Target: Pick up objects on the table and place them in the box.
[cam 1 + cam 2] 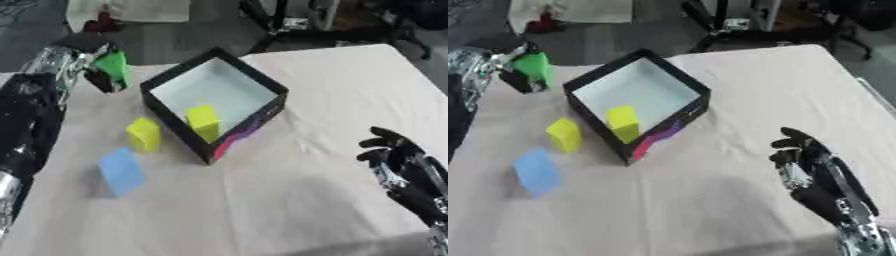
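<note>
Left eye view: one yellow block (pixel 203 121) already inside the box (pixel 262 80), leaning against the near-left wall. A second yellow block (pixel 143 134) on the tabletop (pixel 332 100), just outside that same wall, and a blue block (pixel 121 171) nearer the front-left, both not yet picked. A green block (pixel 114 69) pinched in the left hand (pixel 98 70), raised at the upper left, beside the box's left corner but not over the opening. Judged from this: one of four visible pieces placed, one on its way, two left. Right hand (pixel 404 167) at the lower right, well apart from the box and every block, holding nothing, fingers relaxed and slightly bent.

Right eye view: same layout. Green block (pixel 534 68) in the left hand (pixel 516 75), fingers curled round it, to the left of the box (pixel 680 75) and apart from the rim. Next move, by judgement, a short carry rightward over the opening before release. Right hand (pixel 811 167) empty, fingers spread, nearer the view's middle. Blue block (pixel 535 171) and outer yellow block (pixel 564 134) untouched on the tabletop.
</note>
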You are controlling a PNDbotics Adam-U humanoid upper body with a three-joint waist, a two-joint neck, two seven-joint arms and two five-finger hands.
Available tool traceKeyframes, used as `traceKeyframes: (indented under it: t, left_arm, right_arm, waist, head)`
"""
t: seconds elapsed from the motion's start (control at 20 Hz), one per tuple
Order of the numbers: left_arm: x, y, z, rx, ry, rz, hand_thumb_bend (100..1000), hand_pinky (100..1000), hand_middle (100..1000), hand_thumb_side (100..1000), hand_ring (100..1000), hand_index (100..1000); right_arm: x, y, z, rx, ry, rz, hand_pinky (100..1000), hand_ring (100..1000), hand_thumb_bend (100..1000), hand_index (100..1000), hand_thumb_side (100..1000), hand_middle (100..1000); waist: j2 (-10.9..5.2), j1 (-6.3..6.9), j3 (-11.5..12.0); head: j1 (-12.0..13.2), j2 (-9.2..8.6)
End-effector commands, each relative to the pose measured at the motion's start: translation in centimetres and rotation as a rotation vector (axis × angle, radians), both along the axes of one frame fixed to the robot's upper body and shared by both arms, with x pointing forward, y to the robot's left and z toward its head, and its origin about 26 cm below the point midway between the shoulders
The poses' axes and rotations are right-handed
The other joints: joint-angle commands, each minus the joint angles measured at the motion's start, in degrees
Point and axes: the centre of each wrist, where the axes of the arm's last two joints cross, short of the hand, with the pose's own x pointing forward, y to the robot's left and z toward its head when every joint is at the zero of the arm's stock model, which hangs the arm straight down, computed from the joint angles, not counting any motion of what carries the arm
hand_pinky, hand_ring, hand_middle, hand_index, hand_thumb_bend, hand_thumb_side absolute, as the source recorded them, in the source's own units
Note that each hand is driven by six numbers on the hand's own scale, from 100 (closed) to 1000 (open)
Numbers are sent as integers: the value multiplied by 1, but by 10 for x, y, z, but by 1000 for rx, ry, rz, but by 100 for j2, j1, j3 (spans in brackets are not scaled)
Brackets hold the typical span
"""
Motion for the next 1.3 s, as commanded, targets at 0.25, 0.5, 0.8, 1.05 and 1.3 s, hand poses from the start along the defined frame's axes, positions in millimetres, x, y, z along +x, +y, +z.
traceKeyframes:
  t: [0.25,0.5,0.8,1.05,1.3]
  left_arm:
    - [-7,-69,27,2,-30,-286,111,723,502,136,514,729]
    - [-12,-101,-10,21,80,-358,122,725,536,141,539,748]
    - [-15,-112,-33,52,79,-327,298,783,782,460,738,890]
    - [-14,-105,-26,70,-26,-262,536,815,873,833,805,938]
    - [-11,-93,-22,62,-76,-216,576,832,915,927,831,961]
  right_arm:
    - [1,-1,3,-13,-7,6,827,661,100,891,432,694]
    - [2,0,4,-9,-11,14,828,662,100,891,432,695]
    - [3,0,4,-8,-11,17,828,662,100,891,431,695]
    - [2,0,3,-9,-9,18,828,662,100,891,431,695]
    - [2,-1,3,-10,-7,16,828,662,100,891,430,695]
  waist:
    - [-24,-48,-41]
    - [-6,-68,-92]
    - [4,-71,-102]
    - [-3,-73,-83]
    - [-6,-73,-69]
  head:
    - [39,-11]
    - [62,-11]
    - [71,-11]
    - [63,-11]
    - [53,-11]
